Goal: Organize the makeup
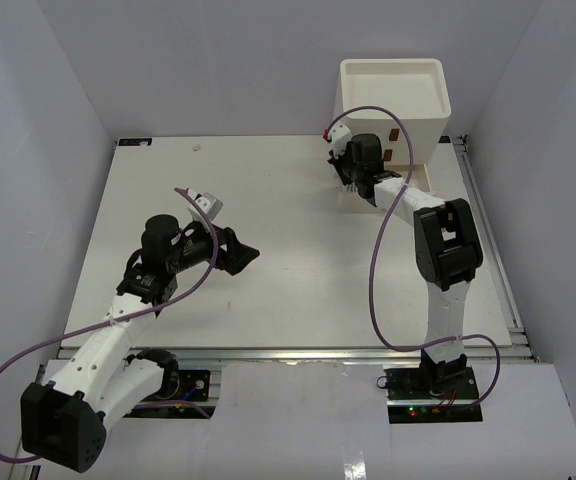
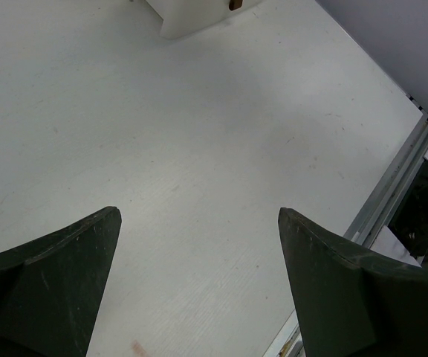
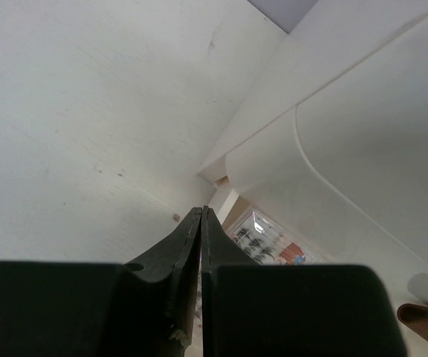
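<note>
A flat white packet (image 3: 267,242) with dark print and a reddish mark lies in a low opening of the drawer unit, just right of my right fingertips. My right gripper (image 3: 201,211) is shut, with nothing visible between the jaws. In the top view it (image 1: 346,178) sits at the front left foot of the drawer unit (image 1: 393,95). My left gripper (image 1: 240,255) is open and empty over bare table at mid left, and in its wrist view (image 2: 199,216) only the tabletop shows between the fingers. The sponges and the bottle are out of view.
The tall white drawer unit with brown handles (image 1: 395,133) stands at the back right; its corner shows in the left wrist view (image 2: 192,16). A metal rail (image 2: 392,193) runs along the table's edge. Walls close in the table on three sides.
</note>
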